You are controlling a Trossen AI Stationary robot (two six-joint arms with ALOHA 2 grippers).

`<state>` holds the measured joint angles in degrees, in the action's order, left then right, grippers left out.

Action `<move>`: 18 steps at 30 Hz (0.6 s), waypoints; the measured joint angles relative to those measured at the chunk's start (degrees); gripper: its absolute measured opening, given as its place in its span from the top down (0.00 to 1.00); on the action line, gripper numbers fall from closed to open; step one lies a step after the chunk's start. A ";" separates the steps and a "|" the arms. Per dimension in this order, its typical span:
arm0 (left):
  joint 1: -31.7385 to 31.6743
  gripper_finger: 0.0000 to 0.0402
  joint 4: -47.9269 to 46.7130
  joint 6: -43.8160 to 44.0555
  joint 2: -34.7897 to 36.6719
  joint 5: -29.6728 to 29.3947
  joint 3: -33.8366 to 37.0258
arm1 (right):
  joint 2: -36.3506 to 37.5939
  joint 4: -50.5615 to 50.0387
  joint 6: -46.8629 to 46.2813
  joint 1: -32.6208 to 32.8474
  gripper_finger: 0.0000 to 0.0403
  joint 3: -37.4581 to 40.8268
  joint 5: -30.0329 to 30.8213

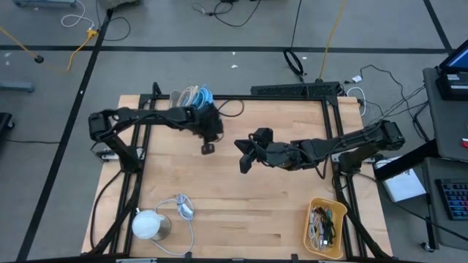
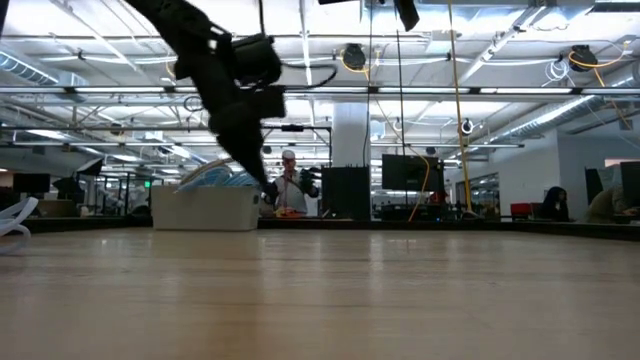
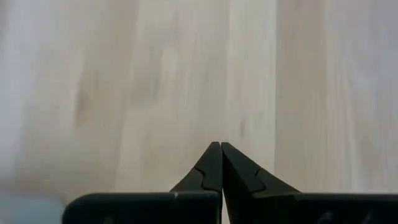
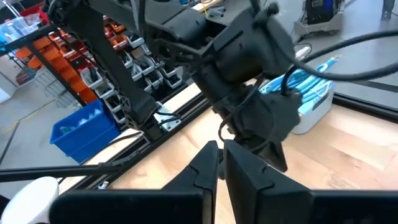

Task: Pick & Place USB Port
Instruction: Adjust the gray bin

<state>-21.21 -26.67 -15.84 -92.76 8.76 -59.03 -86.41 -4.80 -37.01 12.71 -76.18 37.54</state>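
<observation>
Near the bench's back edge, left of centre, a white bin of blue cables (image 1: 191, 96) sits; USB port itself can't be told apart. Left gripper (image 1: 208, 148) just in front, fingers together, holding nothing. Right gripper (image 1: 244, 162) mid-bench, fingers together, holding nothing. Yellow basket (image 1: 311, 228) of cables at front right corner.

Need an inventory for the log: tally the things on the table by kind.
Bin with blue cables: 1
Yellow basket of cables: 1
White round object with cord: 1
Total: 3
</observation>
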 joint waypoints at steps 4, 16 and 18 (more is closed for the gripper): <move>0.08 1.00 -0.80 -0.97 -4.93 -2.26 -7.36 | 0.00 0.19 -0.04 -0.33 0.96 0.00 -0.12; -4.45 1.00 -18.66 -6.15 -30.67 -7.40 -41.09 | 0.00 0.01 -0.23 -0.01 0.96 0.00 -1.59; -5.73 1.00 -18.75 -7.21 -31.49 -9.06 -43.11 | 0.00 -0.17 -0.18 0.15 0.96 0.00 -1.83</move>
<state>-26.94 -45.42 -23.05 -124.25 -0.31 -102.13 -86.41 -4.96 -37.20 12.86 -76.18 35.71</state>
